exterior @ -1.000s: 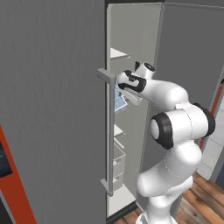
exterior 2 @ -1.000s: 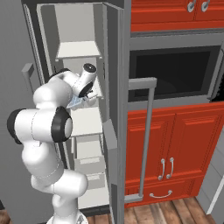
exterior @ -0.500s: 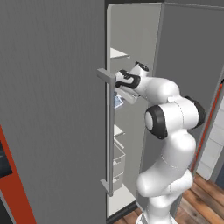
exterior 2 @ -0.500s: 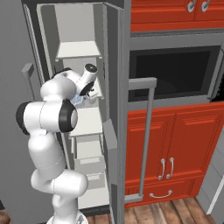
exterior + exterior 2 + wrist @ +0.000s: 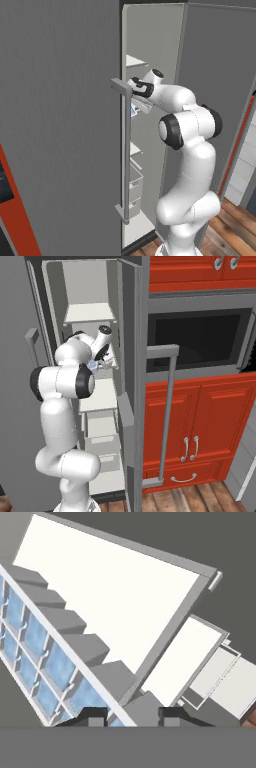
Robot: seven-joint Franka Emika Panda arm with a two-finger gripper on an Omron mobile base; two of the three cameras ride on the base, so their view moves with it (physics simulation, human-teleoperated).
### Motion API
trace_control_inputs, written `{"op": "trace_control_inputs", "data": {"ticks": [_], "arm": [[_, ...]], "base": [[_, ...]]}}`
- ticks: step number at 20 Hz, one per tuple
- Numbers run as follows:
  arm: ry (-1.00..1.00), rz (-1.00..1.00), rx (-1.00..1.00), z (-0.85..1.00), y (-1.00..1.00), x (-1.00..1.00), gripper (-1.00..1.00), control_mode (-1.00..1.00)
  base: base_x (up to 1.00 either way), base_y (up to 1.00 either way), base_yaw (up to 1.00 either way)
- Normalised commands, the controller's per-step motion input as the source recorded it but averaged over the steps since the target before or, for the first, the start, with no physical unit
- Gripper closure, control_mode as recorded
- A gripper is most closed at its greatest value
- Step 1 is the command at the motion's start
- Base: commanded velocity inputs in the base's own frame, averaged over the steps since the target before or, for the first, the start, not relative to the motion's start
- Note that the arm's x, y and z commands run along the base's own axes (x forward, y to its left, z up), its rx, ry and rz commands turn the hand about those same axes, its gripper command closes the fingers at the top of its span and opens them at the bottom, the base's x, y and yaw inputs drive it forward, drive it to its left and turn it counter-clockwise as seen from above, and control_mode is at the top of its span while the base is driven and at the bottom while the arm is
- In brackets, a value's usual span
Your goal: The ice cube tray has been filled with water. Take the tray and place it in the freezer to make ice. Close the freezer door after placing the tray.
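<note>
A: Status?
B: My gripper [image 5: 127,714] stays clamped on the ice tray [image 5: 45,657]; arm's reached further into the freezer [image 5: 90,316], tray over a shelf [image 5: 120,597]. Set down next, then door.

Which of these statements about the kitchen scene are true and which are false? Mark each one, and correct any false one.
1. The gripper is shut on the ice cube tray. True.
2. The freezer door is closed. False: it stands open, and the arm reaches into the compartment.
3. The tray's cells look pale blue in the hand view. True.
4. The tray lies flat on the floor. False: it is held up at shelf height inside the freezer, above a white shelf.
5. Red cabinets stand to the right of the freezer in the right base view. True.
</note>
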Motion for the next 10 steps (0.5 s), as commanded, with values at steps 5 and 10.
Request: {"op": "trace_control_inputs", "data": {"ticks": [5, 10], "arm": [[0.0, 0.0, -0.01, 0.0, 0.02, 0.54, 1.0, -1.0], [0.0, 0.0, -0.03, -0.01, 0.1, 0.5, 1.0, -1.0]], "base": [[0.0, 0.0, 0.0], [0.0, 0.0, 0.0]]}}
